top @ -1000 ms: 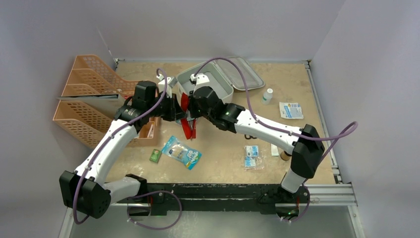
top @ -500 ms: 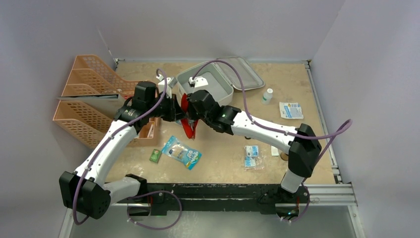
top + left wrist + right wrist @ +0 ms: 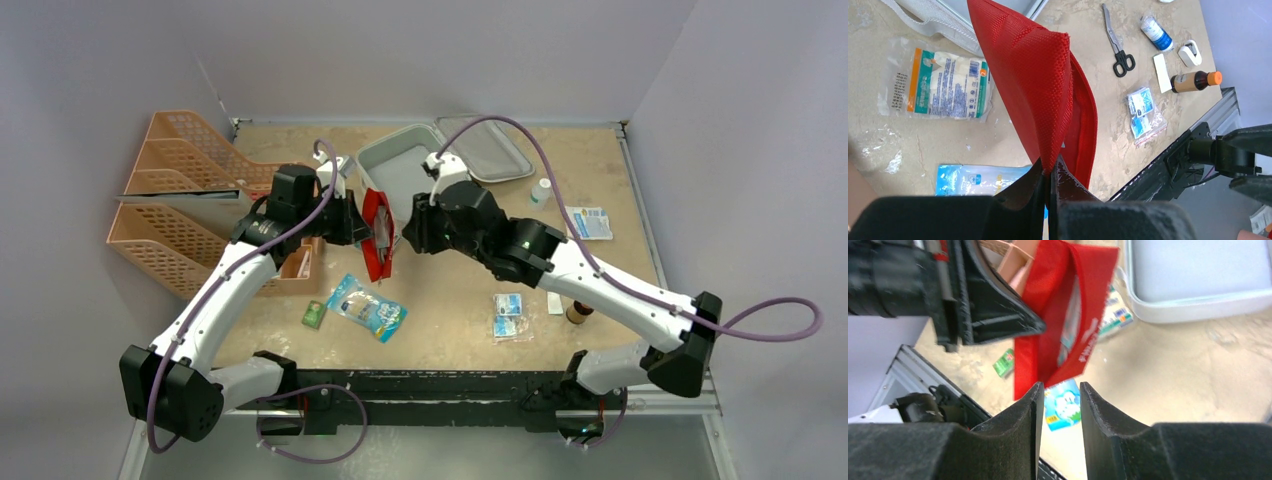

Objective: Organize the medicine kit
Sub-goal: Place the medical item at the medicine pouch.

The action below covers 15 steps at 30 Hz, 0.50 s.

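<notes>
- The right gripper (image 3: 408, 232) has let go of the red pouch (image 3: 378, 235) and pulled back toward the right of the top view. Its fingers now stand apart with nothing between them.
- The left gripper (image 3: 1050, 172) keeps its fingers pressed together on the pouch's edge, so the pouch hangs just left of centre.
- The medicine kit (image 3: 400, 165) lies open at upper centre, just above the pouch, with its tray bare.
- Judgement: the pouch looks opened for filling, and the right arm is free to fetch loose supplies.

Tan table (image 3: 450, 295), open medicine kit (image 3: 393, 162), 2 orange trays (image 3: 180, 150), blue packet (image 3: 366, 307), brown bottle (image 3: 577, 312), possibly gauze sachets (image 3: 508, 315).
</notes>
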Each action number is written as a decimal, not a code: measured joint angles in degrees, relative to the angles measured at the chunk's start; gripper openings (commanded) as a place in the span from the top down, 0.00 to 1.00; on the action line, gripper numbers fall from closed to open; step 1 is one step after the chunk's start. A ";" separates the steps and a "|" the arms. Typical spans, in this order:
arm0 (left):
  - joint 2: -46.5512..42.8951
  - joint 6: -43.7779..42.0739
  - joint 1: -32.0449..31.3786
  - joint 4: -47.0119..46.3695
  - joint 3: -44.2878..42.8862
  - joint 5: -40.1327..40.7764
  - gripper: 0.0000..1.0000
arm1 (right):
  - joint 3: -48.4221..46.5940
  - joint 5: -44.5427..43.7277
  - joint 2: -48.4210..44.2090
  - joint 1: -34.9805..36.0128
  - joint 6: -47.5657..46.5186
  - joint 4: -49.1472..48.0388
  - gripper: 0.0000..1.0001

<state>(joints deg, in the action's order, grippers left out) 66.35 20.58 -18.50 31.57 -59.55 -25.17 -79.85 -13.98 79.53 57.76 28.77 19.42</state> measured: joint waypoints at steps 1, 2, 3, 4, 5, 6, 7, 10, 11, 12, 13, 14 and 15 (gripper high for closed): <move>0.00 -0.02 0.00 0.04 0.00 0.09 1.00 | 0.87 -0.59 -1.38 -0.02 0.42 1.31 0.64; 0.00 -0.02 0.00 0.11 0.00 0.13 1.00 | 1.79 -1.60 -2.51 -0.02 0.96 2.73 0.64; 0.00 -0.02 0.00 0.22 0.00 0.15 1.00 | 2.58 -2.54 -3.39 -0.07 1.51 4.15 0.64; 0.00 -0.02 0.00 0.35 0.00 0.20 1.00 | 3.39 -3.72 -4.09 -0.13 2.16 5.77 0.64; 0.00 -0.04 0.00 0.44 0.00 0.26 1.00 | 4.07 -5.01 -4.59 -0.33 2.80 7.63 0.65; 0.00 -0.04 0.00 0.48 0.00 0.28 1.00 | 4.52 -6.03 -4.79 -0.55 3.37 9.22 0.65; 0.00 -0.04 0.00 0.50 0.00 0.31 1.00 | 4.90 -7.30 -4.81 -0.96 4.17 11.74 0.66; 0.00 -0.07 0.00 0.52 0.00 0.31 1.00 | 5.97 -10.84 -4.63 -3.04 7.21 18.51 0.66; 0.00 -0.07 0.00 0.52 0.00 0.31 1.00 | 6.67 -11.67 -4.68 -4.20 8.55 20.61 0.66; 0.00 -0.09 0.00 0.52 0.00 0.31 1.00 | 7.41 -12.33 -4.74 -5.20 9.66 22.03 0.65; 0.00 -0.09 0.00 0.55 0.00 0.31 1.00 | 8.63 -12.52 -4.98 -6.64 11.04 23.47 0.65; 0.00 -0.09 0.00 0.57 0.00 0.31 1.00 | 10.03 -12.52 -5.18 -8.24 12.31 24.94 0.64; 0.00 -0.09 0.00 0.57 0.00 0.31 1.00 | 11.82 -12.57 -5.44 -10.23 13.55 26.43 0.64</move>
<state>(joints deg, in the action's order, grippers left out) 66.35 20.49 -18.50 32.14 -59.55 -24.86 -68.03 -26.55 74.08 47.53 42.33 45.84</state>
